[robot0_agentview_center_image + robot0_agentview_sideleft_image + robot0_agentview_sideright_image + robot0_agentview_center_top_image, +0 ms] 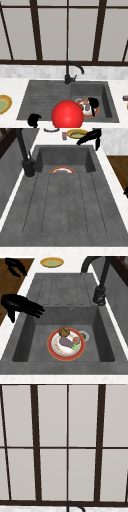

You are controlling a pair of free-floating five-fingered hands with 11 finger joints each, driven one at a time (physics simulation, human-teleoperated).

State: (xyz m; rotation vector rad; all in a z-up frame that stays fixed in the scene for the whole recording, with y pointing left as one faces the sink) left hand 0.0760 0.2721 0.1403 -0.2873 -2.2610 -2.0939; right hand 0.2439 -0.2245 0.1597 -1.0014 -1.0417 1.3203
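Nearest the front, my left hand (33, 120) hangs with its fingers curled on nothing, off the front edge of the white stone worktop (26, 283). A smooth red sphere (67, 115) sits between it and my right hand.

My right hand (21, 306) is spread, fingers straight and apart, gripping nothing. It floats above the front wall of the dark grey stone sink (62, 368), with the fingertips out over the basin.

Below and just beyond those fingertips, on the basin floor, lies the round orange-rimmed white plate (55, 352). It carries a purple aubergine (66, 341) and a brown round lump (64, 330) near its far edge. Hand and plate are apart.

What worries me is the drop. If I come down flat, straight fingers could land on the near rim and tip the plate, rolling the brown lump off towards the steel drain (84, 335) just beyond it. The food also sits loose, so a careless brush from my fingers could scatter it. The basin wall is close under my palm, and coming in low could knock my hand against it.

Farther off stands the black curved faucet (100, 293), well behind my hand. A shallow yellow bowl (52, 262) rests on the worktop far to my left, past the ribbed drainboard (62, 288).
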